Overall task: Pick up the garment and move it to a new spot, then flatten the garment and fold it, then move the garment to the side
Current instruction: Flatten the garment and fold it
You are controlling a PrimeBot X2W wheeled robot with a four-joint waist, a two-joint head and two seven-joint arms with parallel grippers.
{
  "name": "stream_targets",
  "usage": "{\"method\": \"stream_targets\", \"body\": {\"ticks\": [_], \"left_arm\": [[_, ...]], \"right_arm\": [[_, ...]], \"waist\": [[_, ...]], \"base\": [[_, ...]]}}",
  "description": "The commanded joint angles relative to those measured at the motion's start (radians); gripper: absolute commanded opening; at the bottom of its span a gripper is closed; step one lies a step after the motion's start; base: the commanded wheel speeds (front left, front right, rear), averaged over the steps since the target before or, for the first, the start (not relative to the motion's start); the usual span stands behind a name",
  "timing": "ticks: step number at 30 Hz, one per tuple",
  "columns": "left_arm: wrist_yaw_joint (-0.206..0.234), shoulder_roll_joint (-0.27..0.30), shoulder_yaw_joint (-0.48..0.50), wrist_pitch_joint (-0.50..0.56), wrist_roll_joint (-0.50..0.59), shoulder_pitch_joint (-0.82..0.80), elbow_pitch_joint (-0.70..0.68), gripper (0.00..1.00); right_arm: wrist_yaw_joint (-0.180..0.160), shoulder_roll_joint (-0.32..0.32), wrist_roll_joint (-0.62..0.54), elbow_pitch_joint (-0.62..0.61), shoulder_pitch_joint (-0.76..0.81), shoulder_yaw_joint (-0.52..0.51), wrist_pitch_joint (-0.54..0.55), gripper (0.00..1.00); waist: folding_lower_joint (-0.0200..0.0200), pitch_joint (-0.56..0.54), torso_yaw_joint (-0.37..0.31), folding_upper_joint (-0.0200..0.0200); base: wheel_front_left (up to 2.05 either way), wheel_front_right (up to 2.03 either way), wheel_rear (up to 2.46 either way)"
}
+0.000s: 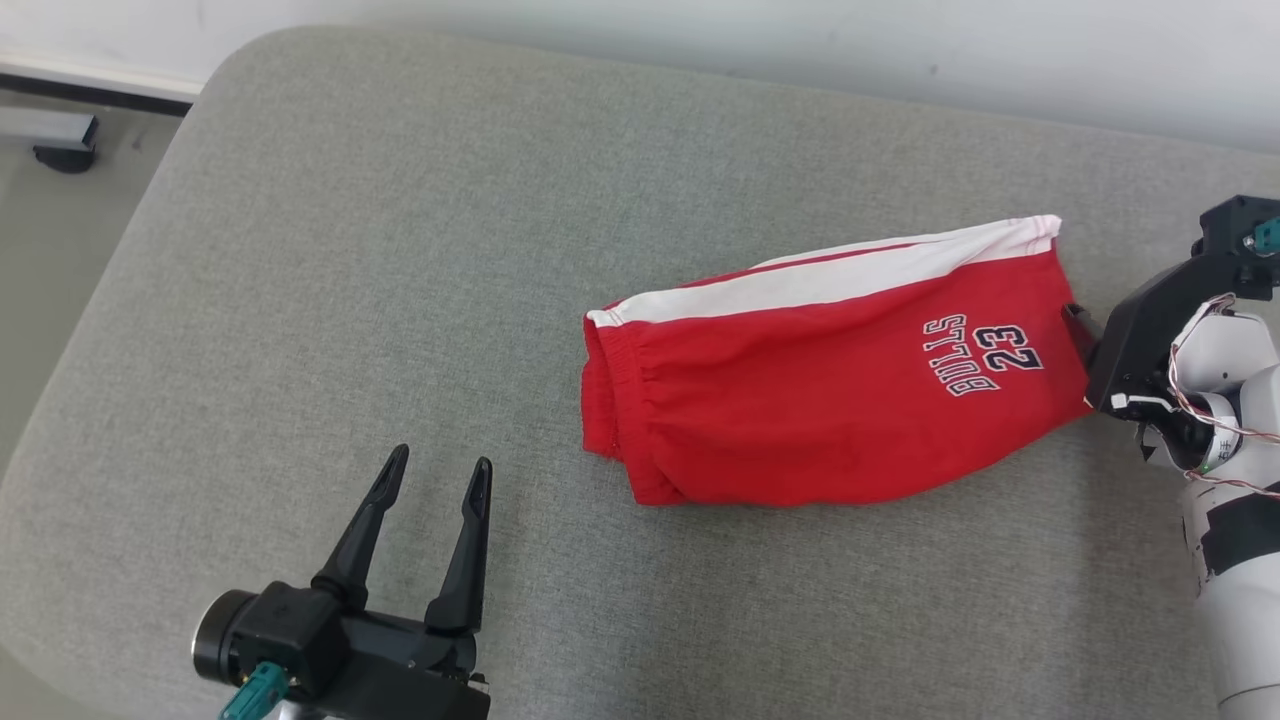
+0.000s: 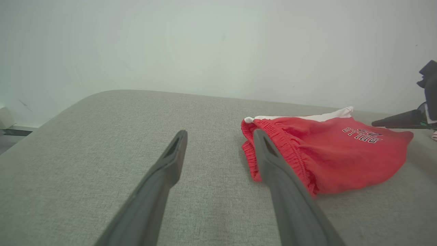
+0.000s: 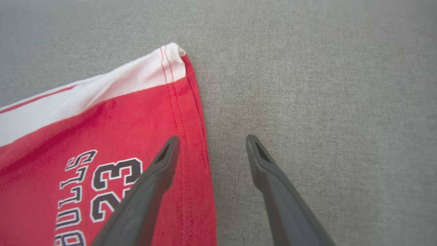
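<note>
red shorts (image 1: 830, 380) on grey cushion (image 1: 400, 250) | L jaws wide, well apart | R jaws wide over hem

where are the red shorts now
In the head view the red shorts lie right of centre on the grey cushion, hem end beside the right pincer.

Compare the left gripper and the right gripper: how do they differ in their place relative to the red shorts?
The left gripper hangs over bare cushion, apart from the elastic waistband end of the red shorts. The right gripper is at the hem end and straddles the edge, half over fabric and half over cushion. The left gripper points away from the robot, while the right gripper points sideways toward the shorts. Both are open and hold nothing.
</note>
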Motion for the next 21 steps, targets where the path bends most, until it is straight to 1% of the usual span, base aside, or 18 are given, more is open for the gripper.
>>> {"method": "stream_targets", "body": {"ticks": [1,3,6,11,14,15,16,17,18,21], "left_arm": [[-0.002,0.002,0.0,-0.003,0.006,0.013,-0.007,1.0],[0.0,0.007,0.005,-0.003,0.017,0.02,-0.012,1.0],[0.004,0.005,0.014,-0.003,0.022,0.027,-0.016,1.0],[0.015,0.005,0.023,-0.003,0.027,0.041,-0.003,1.0],[0.014,0.007,0.028,-0.003,0.023,0.042,0.004,1.0],[0.014,0.007,0.028,-0.003,0.021,0.044,0.006,1.0],[0.015,0.006,0.028,-0.003,0.019,0.045,0.008,1.0],[0.014,0.005,0.026,-0.003,0.018,0.047,0.011,1.0],[0.013,0.005,0.024,-0.002,0.016,0.047,0.014,1.0],[0.011,0.003,0.022,-0.003,0.011,0.046,0.019,1.0]], "right_arm": [[0.0,0.011,-0.02,0.0,0.001,-0.005,0.009,1.0],[0.0,0.021,-0.06,0.002,0.003,-0.028,0.025,1.0],[0.0,0.058,-0.085,0.004,0.003,-0.054,0.032,1.0],[0.002,0.099,-0.141,0.028,0.016,-0.059,0.046,1.0],[0.002,0.124,-0.148,0.037,0.022,-0.045,0.056,1.0],[0.002,0.128,-0.145,0.037,0.021,-0.046,0.054,0.6],[0.003,0.132,-0.147,0.038,0.02,-0.044,0.054,0.28],[0.003,0.136,-0.146,0.039,0.02,-0.042,0.054,0.18],[0.003,0.139,-0.144,0.041,0.019,-0.041,0.055,0.02],[0.003,0.143,-0.144,0.043,0.02,-0.038,0.057,0.0]], "waist": [[0.0002,0.016,0.013,0.0001],[0.0002,0.024,0.02,0.0001],[0.0002,0.035,0.027,0.0001],[0.0002,0.045,0.034,0.0001],[0.0002,0.046,0.038,0.0001],[0.0002,0.046,0.038,0.0001],[0.0002,0.047,0.039,0.0001],[0.0002,0.048,0.04,0.0001],[0.0002,0.048,0.042,0.0001],[0.0002,0.049,0.044,0.0001]], "base": [[0.0,0.0,0.0],[0.0,0.0,0.0],[0.0,0.0,0.0],[0.0,0.0,0.0],[0.0,0.0,0.0],[0.0,0.0,0.0],[0.0,0.0,0.0],[0.0,0.0,0.0],[0.0,0.0,0.0],[0.0,0.0,0.0]]}}
